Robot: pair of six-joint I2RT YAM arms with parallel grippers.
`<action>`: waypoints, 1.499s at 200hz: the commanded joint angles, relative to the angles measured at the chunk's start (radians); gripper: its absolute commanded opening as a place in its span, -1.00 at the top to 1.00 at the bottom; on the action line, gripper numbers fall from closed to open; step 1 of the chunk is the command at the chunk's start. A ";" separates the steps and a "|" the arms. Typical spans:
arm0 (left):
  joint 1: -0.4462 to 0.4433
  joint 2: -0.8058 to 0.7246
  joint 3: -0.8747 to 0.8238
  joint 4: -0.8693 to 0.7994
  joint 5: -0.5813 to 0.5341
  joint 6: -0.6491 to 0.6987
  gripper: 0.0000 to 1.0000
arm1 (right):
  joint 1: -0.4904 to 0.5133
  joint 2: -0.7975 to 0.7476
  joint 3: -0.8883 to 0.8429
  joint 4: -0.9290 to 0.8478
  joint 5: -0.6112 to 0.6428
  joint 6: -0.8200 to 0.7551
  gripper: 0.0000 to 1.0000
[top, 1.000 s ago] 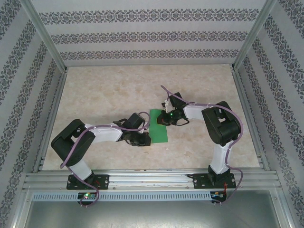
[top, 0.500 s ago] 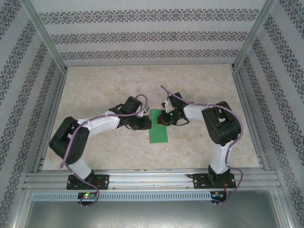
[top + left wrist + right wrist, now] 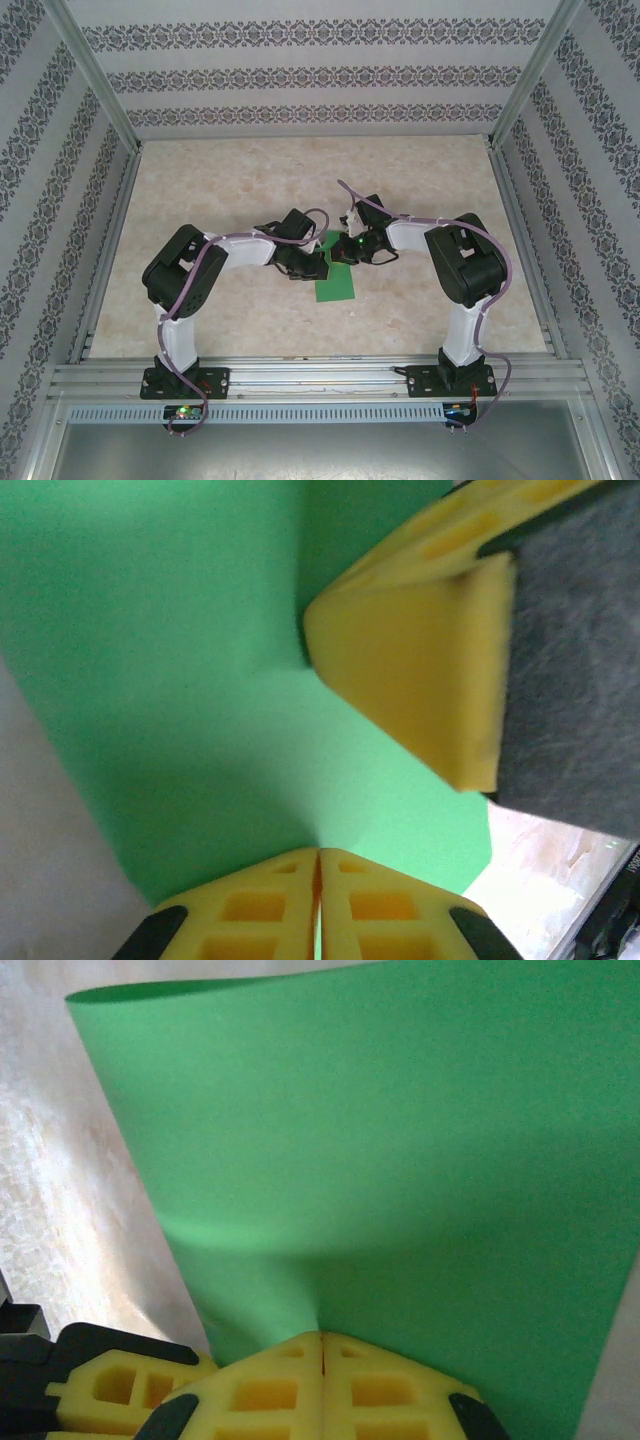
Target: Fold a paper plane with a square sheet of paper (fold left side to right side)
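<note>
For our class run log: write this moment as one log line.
left gripper: shut on paper | right gripper: shut on paper | paper: green, curved, not flat

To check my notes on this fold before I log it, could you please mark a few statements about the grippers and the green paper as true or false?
1. The left gripper is shut on the square sheet of paper. True.
2. The right gripper hangs open, clear of the paper. False: it is shut on the sheet too.
3. The sheet lies flat on the table. False: the right wrist view shows it bowed in a curve above the pinch.
4. The two grippers sit close together near the table's middle. True.
</note>
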 commanded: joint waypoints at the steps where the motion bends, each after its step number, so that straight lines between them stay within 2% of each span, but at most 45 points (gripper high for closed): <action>1: -0.014 0.023 -0.022 -0.005 -0.025 -0.018 0.80 | -0.006 0.025 -0.029 -0.076 0.095 -0.001 1.00; 77: -0.029 0.010 -0.079 -0.014 -0.067 -0.068 0.82 | -0.021 -0.137 0.020 -0.062 0.052 0.018 0.92; 92: -0.029 0.008 -0.084 -0.007 -0.071 -0.080 0.82 | -0.029 -0.184 0.000 -0.079 0.054 0.016 1.00; 141: -0.031 0.004 -0.073 -0.021 -0.075 -0.073 0.82 | -0.004 -0.300 -0.134 -0.078 0.008 0.057 1.00; 206: -0.032 -0.005 -0.064 -0.019 -0.075 -0.072 0.82 | 0.061 -0.217 -0.222 -0.009 0.038 0.100 1.00; 300: 0.008 -0.047 0.013 0.053 -0.033 -0.065 0.79 | 0.069 -0.139 -0.250 -0.103 0.150 0.054 1.00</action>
